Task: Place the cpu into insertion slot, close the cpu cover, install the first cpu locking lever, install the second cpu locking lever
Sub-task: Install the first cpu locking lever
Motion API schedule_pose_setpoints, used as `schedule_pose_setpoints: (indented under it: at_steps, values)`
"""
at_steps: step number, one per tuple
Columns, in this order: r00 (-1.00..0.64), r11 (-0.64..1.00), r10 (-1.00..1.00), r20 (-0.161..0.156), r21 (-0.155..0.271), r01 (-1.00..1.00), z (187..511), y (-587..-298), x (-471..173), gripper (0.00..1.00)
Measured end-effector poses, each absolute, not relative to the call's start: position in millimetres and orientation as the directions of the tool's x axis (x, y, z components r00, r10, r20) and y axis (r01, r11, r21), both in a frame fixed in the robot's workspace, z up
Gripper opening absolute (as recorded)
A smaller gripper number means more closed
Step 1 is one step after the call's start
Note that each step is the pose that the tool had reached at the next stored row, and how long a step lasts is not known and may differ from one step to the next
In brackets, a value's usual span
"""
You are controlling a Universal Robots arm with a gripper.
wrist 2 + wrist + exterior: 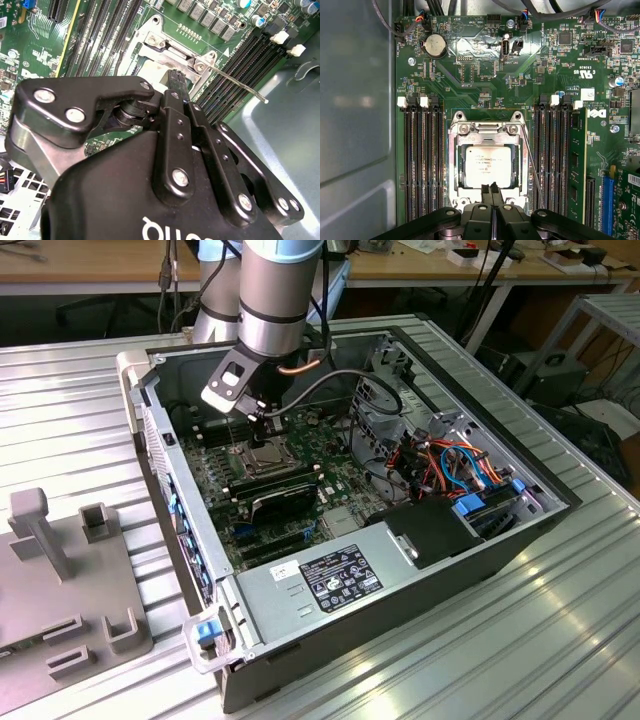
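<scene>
Silver-grey arm (268,300) with pale blue joint caps (290,246), grey cable (330,382) looping off it, and there's the black angular gripper (490,188), dotted with silver screws (180,176), white lettering (165,231) on its body

Motherboard (485,75) centre: cpu (487,161) seated in insertion slot (462,169), cpu cover (453,160) framing it; end effector (490,188) pinched closed at cover edge.

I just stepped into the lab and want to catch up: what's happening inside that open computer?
A robot arm's black gripper, fingers closed together, is poised at the edge of the square silver-rimmed socket on the green motherboard inside an open desktop case. The flat square silver-tan CPU already sits in the socket, and the thin silvery windowed cover frame lies down around it. A thin wire locking lever beside the socket looks unlatched, its end sticking out free.
</scene>
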State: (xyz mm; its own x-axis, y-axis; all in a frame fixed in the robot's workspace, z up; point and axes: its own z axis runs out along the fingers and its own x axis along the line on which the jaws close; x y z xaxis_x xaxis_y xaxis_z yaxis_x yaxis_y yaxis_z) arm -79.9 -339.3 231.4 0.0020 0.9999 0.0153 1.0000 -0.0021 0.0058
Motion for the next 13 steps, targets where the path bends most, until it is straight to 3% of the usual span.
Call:
schedule_pose_setpoints:
  at_steps: [13]
  values:
    - [0.002,-0.002,1.0,0.015,0.006,1.0,231.4,-339.3,-95.0,0.11]
